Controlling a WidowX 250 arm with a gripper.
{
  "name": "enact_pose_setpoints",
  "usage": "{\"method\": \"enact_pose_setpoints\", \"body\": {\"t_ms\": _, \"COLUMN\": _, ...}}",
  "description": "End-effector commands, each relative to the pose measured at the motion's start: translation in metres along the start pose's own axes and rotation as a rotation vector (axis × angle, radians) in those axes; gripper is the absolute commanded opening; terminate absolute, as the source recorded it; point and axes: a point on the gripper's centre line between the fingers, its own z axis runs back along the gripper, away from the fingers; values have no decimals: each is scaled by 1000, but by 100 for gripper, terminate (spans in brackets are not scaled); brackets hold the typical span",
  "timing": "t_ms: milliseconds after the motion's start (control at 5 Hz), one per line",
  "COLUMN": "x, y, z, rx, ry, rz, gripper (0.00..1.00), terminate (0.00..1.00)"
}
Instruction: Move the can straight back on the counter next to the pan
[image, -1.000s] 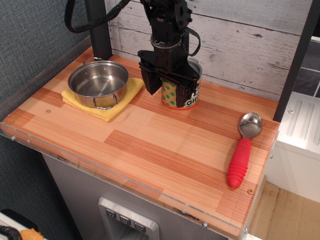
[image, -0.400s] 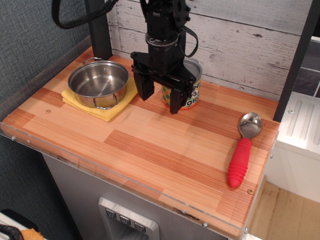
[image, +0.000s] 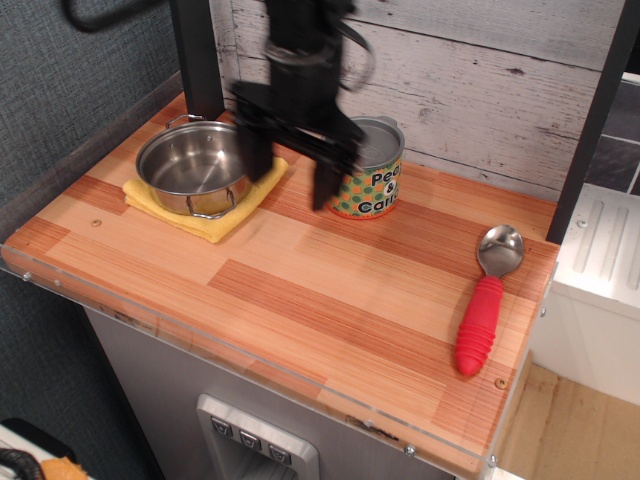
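Note:
The can (image: 371, 176), with a silver top and a green-and-orange label, stands upright at the back of the counter (image: 300, 290), to the right of the pan (image: 197, 166). The shiny steel pan sits on a yellow cloth (image: 215, 215) at the back left. My gripper (image: 290, 170) is open and empty, blurred by motion. It hangs above the counter between the pan and the can, its right finger (image: 327, 178) in front of the can's left side. It is not touching the can.
A spoon (image: 488, 295) with a red handle lies on the right side of the counter. A white plank wall (image: 480, 80) runs along the back. A black post (image: 198, 55) stands at the back left. The counter has a clear plastic front edge (image: 250, 365).
My gripper has let go of the can, risen and moved left toward the pan. The can stays where it stood and its label now shows.

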Motion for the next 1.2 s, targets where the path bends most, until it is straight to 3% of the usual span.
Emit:
{"method": "enact_pose_setpoints", "body": {"t_ms": 0, "x": -15, "y": 49, "z": 37, "rx": 41, "ry": -84, "rz": 203, "gripper": 100, "terminate": 0}}
{"method": "enact_pose_setpoints", "body": {"t_ms": 200, "x": -19, "y": 68, "z": 51, "rx": 75, "ry": -103, "rz": 306, "gripper": 100, "terminate": 0}}
{"method": "enact_pose_setpoints", "body": {"t_ms": 400, "x": -18, "y": 80, "z": 62, "rx": 114, "ry": -76, "rz": 342, "gripper": 100, "terminate": 0}}
{"method": "enact_pose_setpoints", "body": {"t_ms": 800, "x": -16, "y": 91, "z": 71, "rx": 108, "ry": -57, "rz": 383, "gripper": 100, "terminate": 0}}
{"method": "enact_pose_setpoints", "body": {"t_ms": 1000, "x": -16, "y": 91, "z": 71, "rx": 108, "ry": -57, "rz": 383, "gripper": 100, "terminate": 100}}
